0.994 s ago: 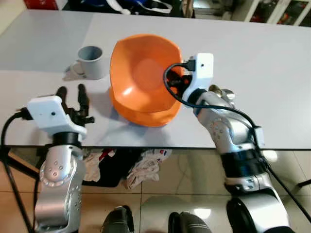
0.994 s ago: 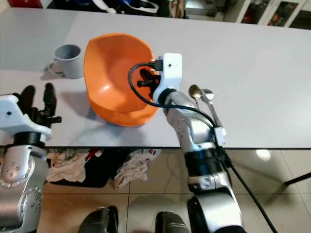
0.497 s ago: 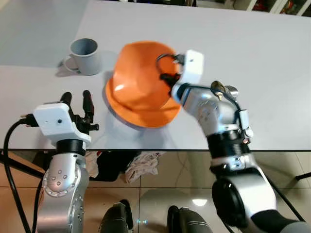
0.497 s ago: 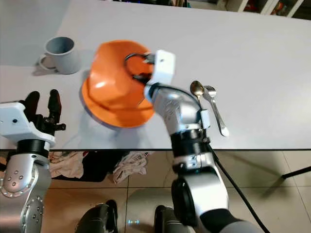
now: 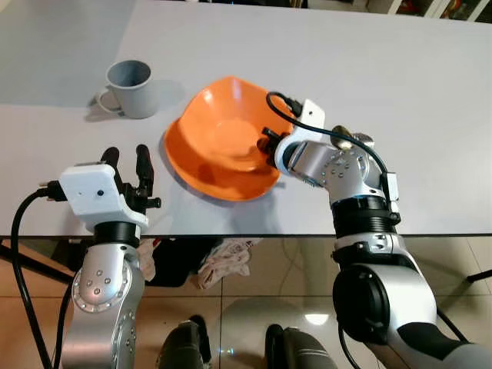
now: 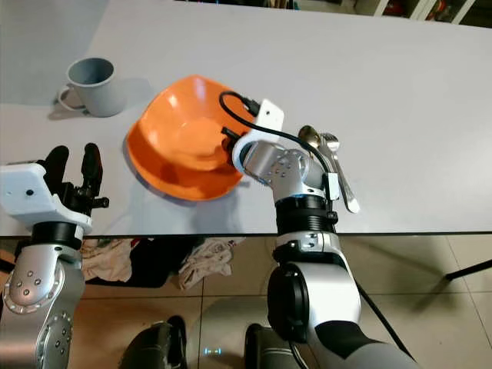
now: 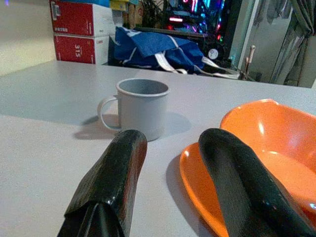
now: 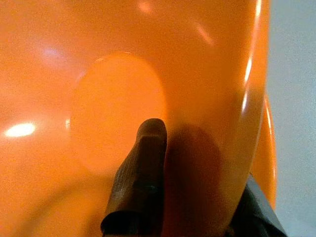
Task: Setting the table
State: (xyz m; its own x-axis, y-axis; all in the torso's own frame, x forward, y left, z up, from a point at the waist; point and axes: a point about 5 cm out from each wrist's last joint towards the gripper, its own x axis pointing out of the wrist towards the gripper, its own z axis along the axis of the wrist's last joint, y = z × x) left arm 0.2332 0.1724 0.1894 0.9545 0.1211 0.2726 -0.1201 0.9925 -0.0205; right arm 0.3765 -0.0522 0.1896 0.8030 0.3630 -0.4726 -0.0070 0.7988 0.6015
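Bowl in my right claw, plate beneath it

My left gripper (image 5: 127, 163) hovers spread and empty at the table's (image 5: 430, 92) near edge; my right gripper (image 5: 270, 143) pinches the orange bowl's (image 5: 223, 138) rim, tilted over the orange plate (image 5: 207, 181); letting go crooked could tip it toward the spoon and fork (image 6: 332, 165); beyond the grey mug (image 5: 131, 78), a red box (image 7: 81, 49) reads "315".

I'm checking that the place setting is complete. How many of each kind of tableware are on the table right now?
Orange bowl: 1, its rim gripped by the right gripper
Orange plate under it: 1
Grey mug: 1
Spoon: 1
Fork: 1
Total: 5
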